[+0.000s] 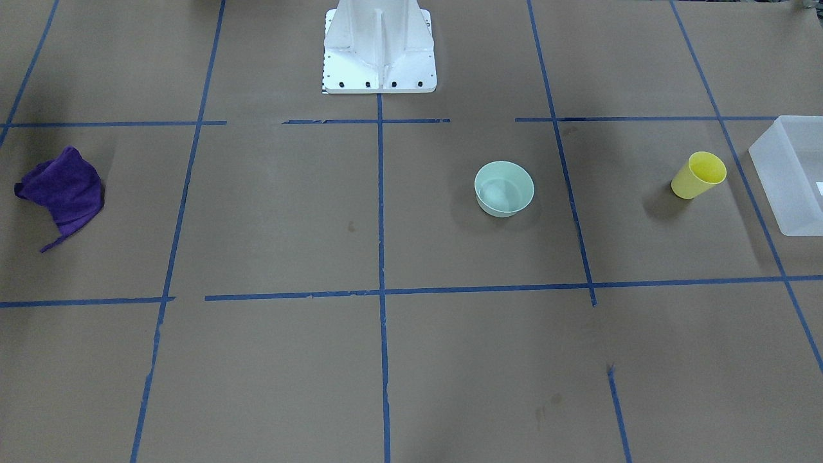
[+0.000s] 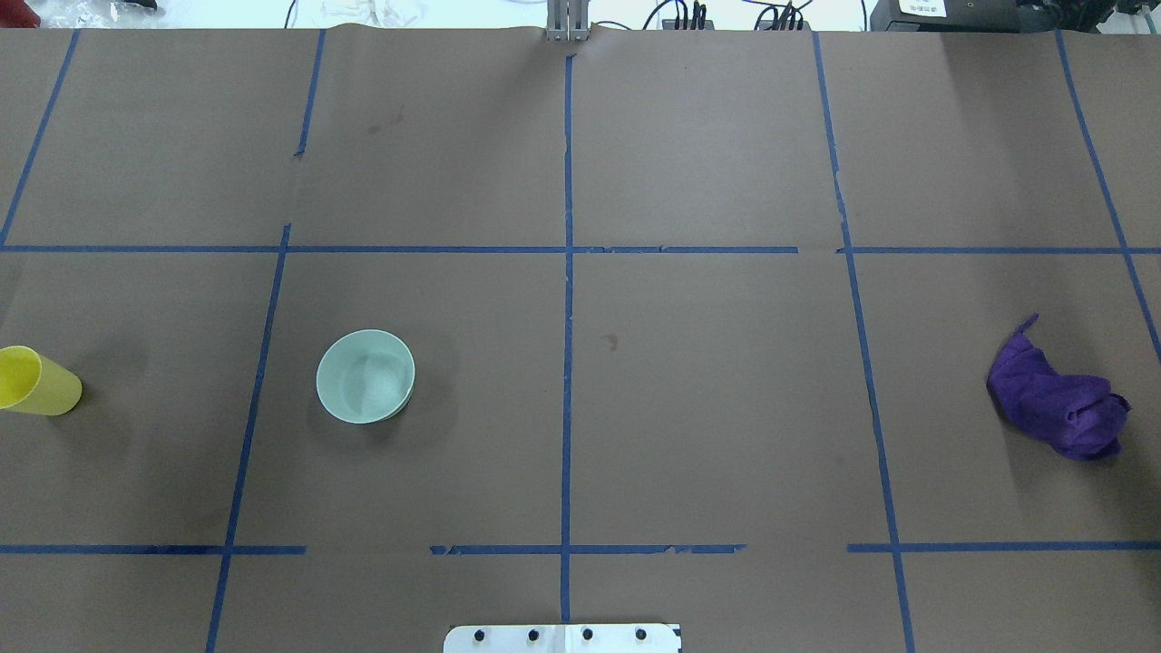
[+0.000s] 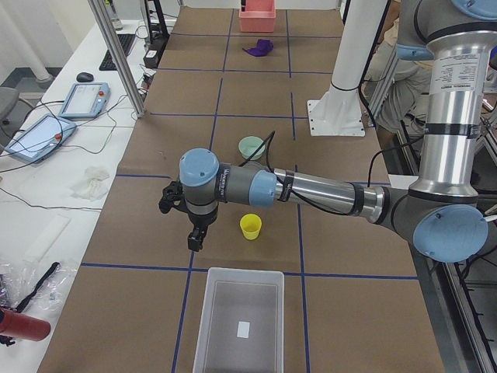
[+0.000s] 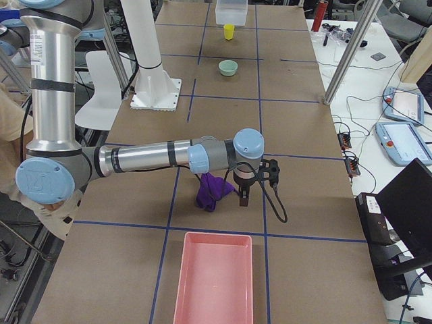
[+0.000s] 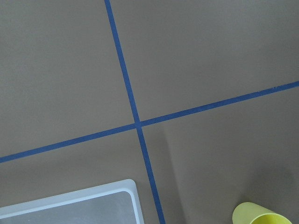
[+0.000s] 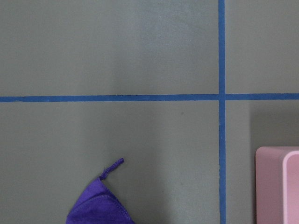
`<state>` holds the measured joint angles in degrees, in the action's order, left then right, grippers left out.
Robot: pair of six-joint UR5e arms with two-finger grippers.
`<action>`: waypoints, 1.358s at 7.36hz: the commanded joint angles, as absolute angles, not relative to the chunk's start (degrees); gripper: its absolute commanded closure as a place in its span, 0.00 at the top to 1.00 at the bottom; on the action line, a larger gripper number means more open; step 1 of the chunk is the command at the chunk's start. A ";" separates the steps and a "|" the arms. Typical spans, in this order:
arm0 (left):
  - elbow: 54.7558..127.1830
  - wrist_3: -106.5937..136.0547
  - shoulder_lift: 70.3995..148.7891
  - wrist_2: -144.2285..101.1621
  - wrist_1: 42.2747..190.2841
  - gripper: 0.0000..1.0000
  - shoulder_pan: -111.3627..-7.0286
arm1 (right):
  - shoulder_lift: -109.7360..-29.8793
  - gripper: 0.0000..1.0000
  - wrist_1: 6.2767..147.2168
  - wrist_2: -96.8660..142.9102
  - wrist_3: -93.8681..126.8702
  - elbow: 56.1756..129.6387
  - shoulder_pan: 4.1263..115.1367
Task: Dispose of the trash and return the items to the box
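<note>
One brown-papered table [image 1: 270,212] fills every view, divided into squares by blue tape [image 1: 380,193]. In the left side view a white bench [image 3: 39,210] with tablets and cables runs along its left edge.

In the front-facing view, from left to right: a crumpled purple cloth [image 1: 63,190] lies at the left edge. A white pedestal [image 1: 378,48] stands at top centre. The mint bowl [image 1: 504,188] sits upright just right of centre. The yellow cup [image 1: 697,175] stands upright further right, and the frosted box [image 1: 794,173] is cut off by the right edge, near the cup but apart from it.

In the left side view the left tool [image 3: 194,242] hangs above the table at centre left, fingers pointing down. I cannot tell how far it is open, but it holds nothing. The cup is just to its right in the frame, the box is at lower centre, and the bowl is higher up, beyond the arm.

In the right side view the right tool [image 4: 244,197] points down just right of the cloth. I cannot tell its opening, but it does not touch the cloth. A pink tray [image 4: 212,283] lies below it in the frame.
</note>
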<state>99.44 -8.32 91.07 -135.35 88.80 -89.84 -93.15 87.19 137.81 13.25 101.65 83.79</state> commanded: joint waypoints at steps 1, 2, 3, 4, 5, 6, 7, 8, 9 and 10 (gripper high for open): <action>100.97 -9.05 89.84 -135.26 91.12 1.00 -90.00 | -93.34 1.00 87.19 137.81 13.45 101.95 83.76; 101.25 -9.05 89.22 -135.26 91.49 1.00 -89.91 | -93.34 1.00 87.19 137.81 13.36 101.69 83.76; 101.25 -8.97 89.21 -135.26 91.49 1.00 -89.91 | -93.34 1.00 87.19 137.81 13.53 101.52 83.76; 101.16 -8.96 89.21 -135.26 91.49 1.00 -89.91 | -93.34 1.00 87.19 137.81 13.54 101.60 83.85; 101.25 -8.96 89.12 -135.26 91.58 1.00 -89.91 | -93.34 1.00 87.19 137.81 13.54 101.69 83.76; 101.25 -9.05 88.77 -135.26 91.76 1.00 -89.91 | -93.34 1.00 87.19 137.81 13.62 101.78 83.76; 101.77 -9.57 89.03 -135.18 91.67 1.00 -89.91 | -93.34 1.00 87.19 137.81 13.62 101.86 83.76; 102.47 -9.32 89.56 -135.09 90.80 1.00 -89.39 | -93.34 1.00 87.19 137.81 13.62 101.95 83.76; 101.96 -9.32 89.30 -134.91 90.79 1.00 -89.38 | -93.34 1.00 87.19 137.90 13.71 102.04 83.76; 102.91 -9.49 88.60 -135.17 90.79 1.00 -89.65 | -93.34 1.00 87.19 137.90 13.71 101.95 83.76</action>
<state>102.25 -9.37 89.14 -135.05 90.90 -89.52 -93.34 87.19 137.87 13.68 101.96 83.76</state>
